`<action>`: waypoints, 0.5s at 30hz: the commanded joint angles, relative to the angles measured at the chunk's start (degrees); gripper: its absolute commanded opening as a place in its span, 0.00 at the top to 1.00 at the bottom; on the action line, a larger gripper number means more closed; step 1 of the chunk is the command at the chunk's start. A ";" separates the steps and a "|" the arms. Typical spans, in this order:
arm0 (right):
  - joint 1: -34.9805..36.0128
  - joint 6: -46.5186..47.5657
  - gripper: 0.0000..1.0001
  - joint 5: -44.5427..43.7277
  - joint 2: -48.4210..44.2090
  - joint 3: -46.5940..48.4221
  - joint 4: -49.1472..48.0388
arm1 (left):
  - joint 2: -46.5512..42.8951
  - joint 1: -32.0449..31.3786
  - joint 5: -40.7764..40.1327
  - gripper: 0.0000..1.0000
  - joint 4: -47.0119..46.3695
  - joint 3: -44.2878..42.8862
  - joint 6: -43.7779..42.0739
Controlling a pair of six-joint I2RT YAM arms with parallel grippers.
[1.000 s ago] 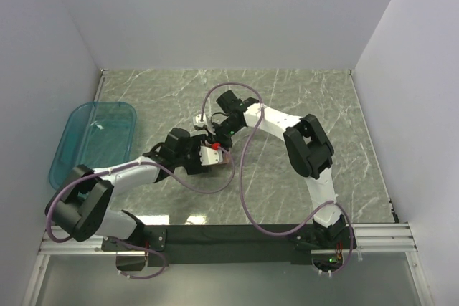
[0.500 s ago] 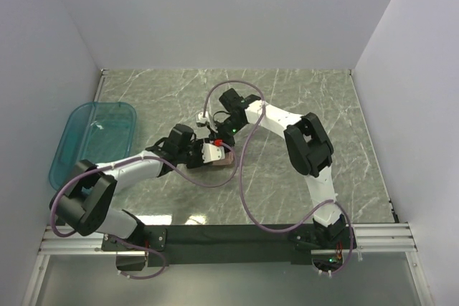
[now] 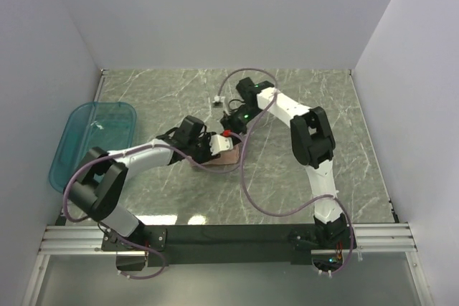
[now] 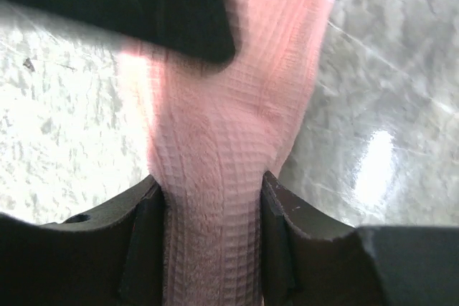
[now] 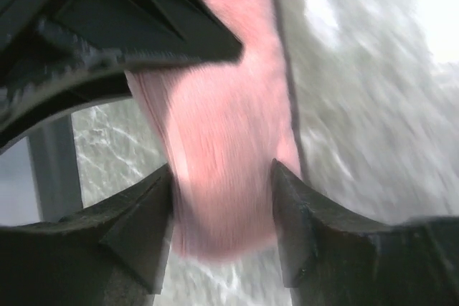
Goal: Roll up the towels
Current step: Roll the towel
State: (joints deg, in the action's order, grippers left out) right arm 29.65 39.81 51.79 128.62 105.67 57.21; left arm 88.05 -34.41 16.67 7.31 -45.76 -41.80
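Note:
The salmon-pink towel point(image 3: 229, 158) lies bunched into a narrow roll mid-table, between both arms. My left gripper point(image 3: 217, 150) comes in from the left. In the left wrist view it point(image 4: 211, 241) is shut on the towel point(image 4: 222, 127), whose waffle cloth is pinched in between the fingers point(image 4: 143, 241). My right gripper point(image 3: 229, 135) comes from the far side. In the right wrist view its point(image 5: 222, 223) fingers point(image 5: 147, 227) stand either side of the towel's end point(image 5: 222, 155) without squeezing it, and the picture is blurred. Most of the towel is hidden under the grippers in the top view.
A teal translucent tray point(image 3: 72, 150) sits at the left edge of the marble table. White walls close in the left, back and right. Purple cables loop off both arms across the table's middle. The left gripper's black body point(image 5: 107, 26) fills the top of the right wrist view.
My left gripper has closed on the towel. My right gripper's jaws have widened, and its arm has drawn back toward the far right.

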 commanded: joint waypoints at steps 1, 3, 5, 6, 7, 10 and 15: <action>-7.31 -3.51 0.26 -2.75 -3.29 0.50 4.83 | 8.26 0.40 -5.60 0.58 20.10 0.77 5.68; -8.81 -3.78 0.21 -1.96 -3.20 1.73 6.15 | 10.29 0.31 -5.24 0.55 23.51 -2.30 6.12; -10.66 -3.95 0.10 -1.87 -3.28 2.35 7.56 | 13.37 0.22 -5.15 0.53 25.64 -4.33 6.29; -11.27 -4.13 0.09 -1.87 -3.55 2.44 7.56 | 14.25 0.22 -4.98 0.53 26.95 -5.82 5.77; -12.32 -4.48 0.09 -1.78 -4.16 2.44 7.56 | 15.39 0.14 -4.89 0.52 28.53 -6.36 5.42; -13.30 -4.74 0.08 -2.22 -5.21 2.00 7.13 | 17.06 -0.39 -5.50 0.48 30.65 -7.94 4.45; -15.50 -5.53 0.07 -3.18 -7.15 0.59 5.72 | 18.56 -0.83 -5.68 0.66 33.82 -9.43 4.97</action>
State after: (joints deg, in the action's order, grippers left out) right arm 14.74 35.29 48.86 126.37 105.73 62.61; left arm 98.65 -34.76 15.25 23.20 -60.10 -37.89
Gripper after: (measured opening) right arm 0.926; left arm 0.462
